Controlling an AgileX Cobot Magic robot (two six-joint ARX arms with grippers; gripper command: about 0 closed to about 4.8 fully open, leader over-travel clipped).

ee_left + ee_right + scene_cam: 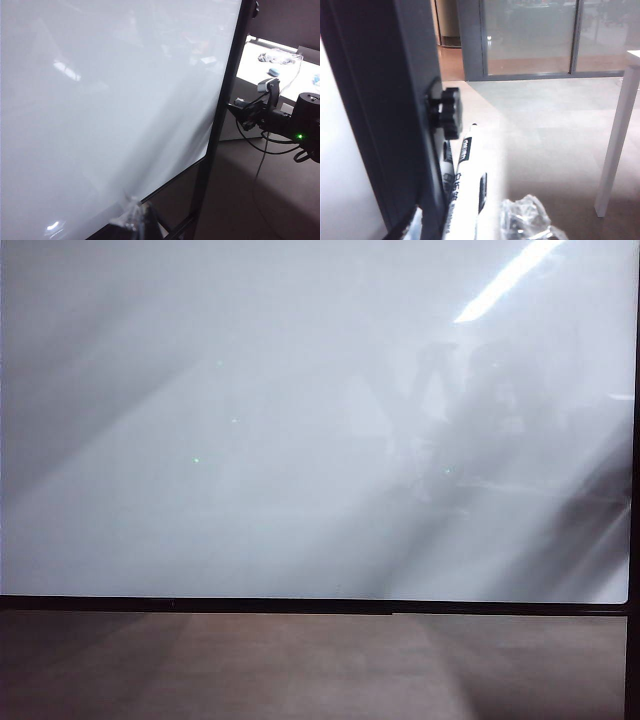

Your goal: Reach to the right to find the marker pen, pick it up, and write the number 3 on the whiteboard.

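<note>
Two pincers: our right pincer (485, 220) sits right at the marker pen (465, 185) beside the whiteboard (300, 440) frame, ready to grab, though we cannot tell its spread. Our left pincer (137, 220) waits near the board's lower edge, grip unclear.

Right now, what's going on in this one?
A two-armed robot stands at a whiteboard, which is still blank: no number 3 on it. The right gripper is at the board's right-hand frame, next to a black knob, with the marker pen between its fingers; whether it already grips the pen cannot be told. The left gripper hovers close to the board's surface, and what its jaws are doing cannot be made out. Writing has not begun.
</note>
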